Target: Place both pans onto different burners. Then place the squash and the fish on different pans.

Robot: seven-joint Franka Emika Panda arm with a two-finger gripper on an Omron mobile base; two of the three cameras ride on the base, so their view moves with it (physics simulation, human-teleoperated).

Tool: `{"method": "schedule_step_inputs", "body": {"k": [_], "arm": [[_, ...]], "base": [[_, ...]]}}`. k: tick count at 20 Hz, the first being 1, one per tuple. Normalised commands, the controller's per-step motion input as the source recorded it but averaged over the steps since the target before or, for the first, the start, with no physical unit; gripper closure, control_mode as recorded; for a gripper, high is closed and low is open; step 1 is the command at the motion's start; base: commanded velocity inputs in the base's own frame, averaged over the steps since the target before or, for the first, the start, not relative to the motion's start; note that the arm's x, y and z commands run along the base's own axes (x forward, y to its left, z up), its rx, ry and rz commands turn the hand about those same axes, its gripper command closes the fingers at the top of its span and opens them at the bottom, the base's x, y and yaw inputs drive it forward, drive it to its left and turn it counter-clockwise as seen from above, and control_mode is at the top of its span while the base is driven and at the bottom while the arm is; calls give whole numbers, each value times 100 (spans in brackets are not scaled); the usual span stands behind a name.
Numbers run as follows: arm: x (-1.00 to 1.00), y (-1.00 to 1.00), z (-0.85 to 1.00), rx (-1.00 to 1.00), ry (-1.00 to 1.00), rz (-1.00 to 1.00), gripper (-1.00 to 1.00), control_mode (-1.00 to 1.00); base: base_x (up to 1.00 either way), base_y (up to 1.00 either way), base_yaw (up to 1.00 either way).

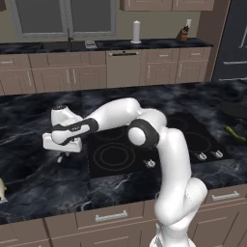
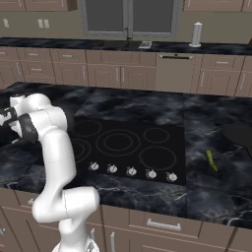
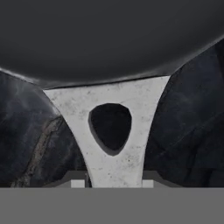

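The dark marbled counter (image 1: 38, 178) ran across the scene, with the black cooktop (image 2: 128, 142) set flush in it. The burners (image 1: 114, 155) were all bare grey rings. The arm (image 1: 166, 159) rose in front of the cooktop and bent far to its left, with the hand low over the counter just beside the cooktop's left edge.

The right pan (image 2: 239, 134) sat on the counter well to the right of the cooktop, off any burner. The left pan (image 3: 109, 39) lay on the counter under the hand. In the hand view its dark round body filled the top, and its pale handle (image 3: 113, 92), pierced by a rounded hole, narrowed toward the camera.

The squash (image 2: 211, 160) lay on the counter between the cooktop's right edge and the right pan, near that pan but apart from it. A pale thing (image 1: 2, 190) showed at the left edge of the left base view; I could not tell whether it was the fish.

The gripper (image 3: 113, 181) was clamped on the left pan, with a finger against each side of the handle's narrow end. Small silver knobs (image 2: 131, 171) lined the cooktop's front edge.
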Motion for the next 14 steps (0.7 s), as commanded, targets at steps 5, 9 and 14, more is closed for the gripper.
{"method": "schedule_step_inputs", "body": {"k": [5, 9, 14], "arm": [[-23, -50, 10, 0, 0, -25, 100, -100], [-3, -41, 7, 0, 0, -24, 100, -100], [0, -36, 1, 0, 0, -21, 100, -100]], "base": [[0, 0, 0], [0, 0, 0], [0, 0, 0]]}}
